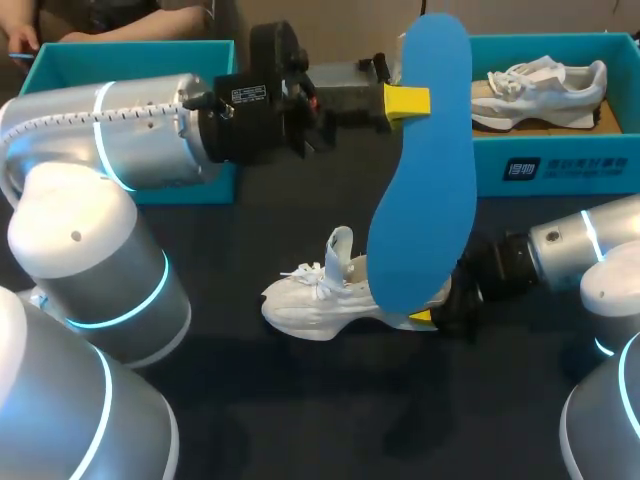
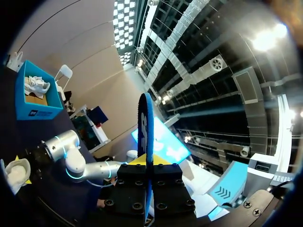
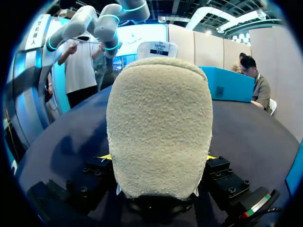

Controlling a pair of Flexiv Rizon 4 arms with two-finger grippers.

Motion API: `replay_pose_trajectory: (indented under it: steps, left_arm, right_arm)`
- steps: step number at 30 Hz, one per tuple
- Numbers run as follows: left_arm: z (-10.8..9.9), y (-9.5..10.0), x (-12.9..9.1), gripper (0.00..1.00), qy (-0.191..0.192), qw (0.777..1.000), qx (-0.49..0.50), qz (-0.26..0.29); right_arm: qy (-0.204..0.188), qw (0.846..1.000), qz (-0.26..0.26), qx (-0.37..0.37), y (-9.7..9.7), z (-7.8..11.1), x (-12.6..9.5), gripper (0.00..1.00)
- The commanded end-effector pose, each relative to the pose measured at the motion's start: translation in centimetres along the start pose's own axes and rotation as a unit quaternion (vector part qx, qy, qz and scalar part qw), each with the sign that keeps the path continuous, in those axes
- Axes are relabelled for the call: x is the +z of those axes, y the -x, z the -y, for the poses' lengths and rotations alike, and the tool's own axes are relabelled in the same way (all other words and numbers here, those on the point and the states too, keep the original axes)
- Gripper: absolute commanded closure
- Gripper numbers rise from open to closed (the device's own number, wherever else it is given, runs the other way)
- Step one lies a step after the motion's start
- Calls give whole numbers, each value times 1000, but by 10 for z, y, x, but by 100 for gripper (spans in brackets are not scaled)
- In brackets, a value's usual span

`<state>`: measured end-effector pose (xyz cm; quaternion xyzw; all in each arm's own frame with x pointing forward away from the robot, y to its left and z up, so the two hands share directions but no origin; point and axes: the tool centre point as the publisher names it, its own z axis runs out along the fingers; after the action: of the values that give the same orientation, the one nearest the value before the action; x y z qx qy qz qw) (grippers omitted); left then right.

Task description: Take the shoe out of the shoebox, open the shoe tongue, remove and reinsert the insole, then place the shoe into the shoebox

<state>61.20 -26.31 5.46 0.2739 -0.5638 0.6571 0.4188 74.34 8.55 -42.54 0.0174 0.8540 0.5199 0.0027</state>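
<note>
A blue insole [image 1: 422, 170] is held upright in the air over the middle of the table, with my left gripper [image 1: 405, 100] shut on its upper part. From the left wrist the insole [image 2: 145, 132] shows edge-on between the fingers of that gripper [image 2: 147, 163]. Below it a white shoe [image 1: 335, 295] lies on the dark table, its tongue raised and its toe pointing left. My right gripper [image 1: 430, 308] is shut on the shoe's heel. In the right wrist view the fuzzy heel [image 3: 158, 118] fills the space between both yellow tips of that gripper [image 3: 158, 158].
An open teal shoebox [image 1: 560, 165] at the back right holds a second white shoe [image 1: 540, 88]. Another teal box [image 1: 130, 55] stands at the back left, partly behind my left arm. The shoebox [image 2: 35, 106] also shows far off in the left wrist view.
</note>
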Motion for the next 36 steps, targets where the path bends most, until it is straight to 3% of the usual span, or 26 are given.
replay_pose_trajectory:
  steps: [1, 8, 17, 29, 36]
  left_arm:
    - [0, 1, 3, 100, -1, 1000, 0, 1]
    - [0, 1, 3, 100, -1, 1000, 0, 1]
    - [0, 1, 3, 100, -1, 1000, 0, 1]
    - [0, 1, 3, 100, -1, 1000, 0, 1]
    - [0, 1, 3, 100, -1, 1000, 0, 1]
  right_arm:
    - [-1, 1000, 1, 0, 1, 5, 5, 0]
    - [-1, 1000, 1, 0, 1, 5, 5, 0]
    - [-40, 999, 4, 7, 3, 10, -10, 0]
    - [-54, 998, 15, 14, 2, 12, -26, 0]
    - [-81, 997, 13, 6, 0, 5, -35, 0]
